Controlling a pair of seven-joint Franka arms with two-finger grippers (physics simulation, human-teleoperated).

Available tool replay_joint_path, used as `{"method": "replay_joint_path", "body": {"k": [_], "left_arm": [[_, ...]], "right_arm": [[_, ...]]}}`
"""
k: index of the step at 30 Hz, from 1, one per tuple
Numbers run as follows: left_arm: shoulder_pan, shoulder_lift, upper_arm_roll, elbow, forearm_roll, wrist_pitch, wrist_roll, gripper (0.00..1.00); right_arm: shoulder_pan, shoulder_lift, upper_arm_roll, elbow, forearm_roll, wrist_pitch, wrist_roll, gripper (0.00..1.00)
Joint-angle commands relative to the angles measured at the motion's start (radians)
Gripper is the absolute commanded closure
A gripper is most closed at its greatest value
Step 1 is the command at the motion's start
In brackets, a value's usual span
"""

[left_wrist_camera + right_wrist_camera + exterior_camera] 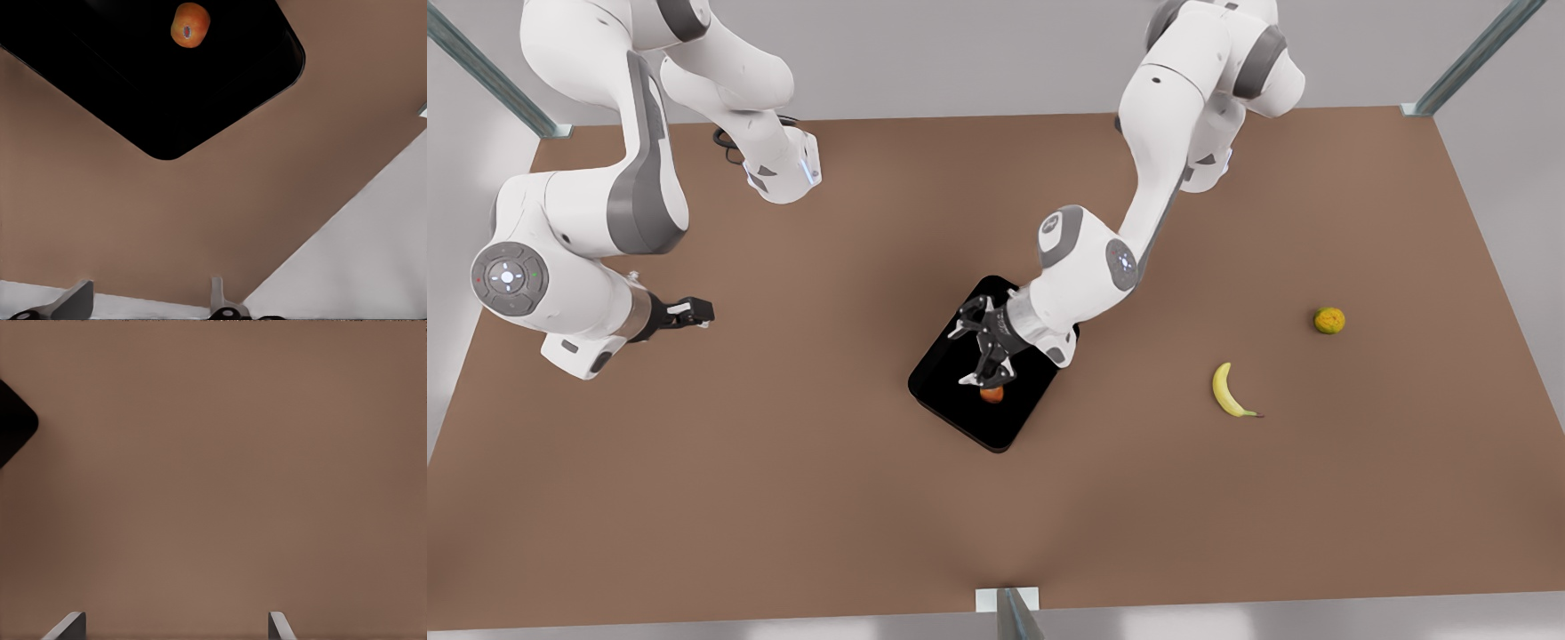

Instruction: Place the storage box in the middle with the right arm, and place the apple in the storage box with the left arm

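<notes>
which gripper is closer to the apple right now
Left. The left gripper hovers open right above the apple, which lies in the storage box. The right gripper, also open, waits far off toward the front view's left.

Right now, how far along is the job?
Looks done: the storage box sits near the middle of the table, and the apple lies inside it. In hand: nothing; the left pincer hangs open just above the apple, and the right pincer waits open at the front view's left. Left: probably only pulling the left arm clear.
</notes>
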Motion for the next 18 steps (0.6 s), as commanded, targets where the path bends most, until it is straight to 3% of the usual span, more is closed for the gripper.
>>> {"method": "replay_joint_path", "body": {"k": [1,7,9,12,15,17,18], "left_arm": [[0.011,-0.004,0.001,0.000,-0.100,-0.022,0.004,0.00],[0.300,-0.141,0.001,0.001,0.384,-0.384,0.374,0.00],[0.348,-0.176,0.090,0.000,0.438,-0.482,0.592,0.00],[0.448,-0.315,0.091,-0.109,0.652,-0.599,1.117,0.00],[0.575,-0.450,-0.016,-0.132,0.771,-0.821,1.910,0.00],[0.675,-0.498,-0.109,-0.109,0.805,-0.933,1.859,0.00],[0.689,-0.579,-0.168,-0.202,0.910,-0.920,1.894,0.00]], "right_arm": [[0.000,0.000,0.000,0.000,0.000,0.000,0.000,0.00],[-0.002,-0.023,0.000,0.005,-0.008,0.000,-0.006,0.00],[-0.005,-0.057,0.000,-0.002,-0.015,0.003,0.003,0.00],[-0.011,-0.077,0.000,-0.012,-0.026,0.002,0.005,0.00],[-0.011,-0.060,-0.001,-0.005,-0.026,-0.002,0.005,0.00],[-0.011,-0.058,-0.001,-0.003,-0.026,-0.003,0.005,0.00],[-0.011,-0.057,-0.001,-0.006,-0.026,-0.002,0.006,0.00]]}}
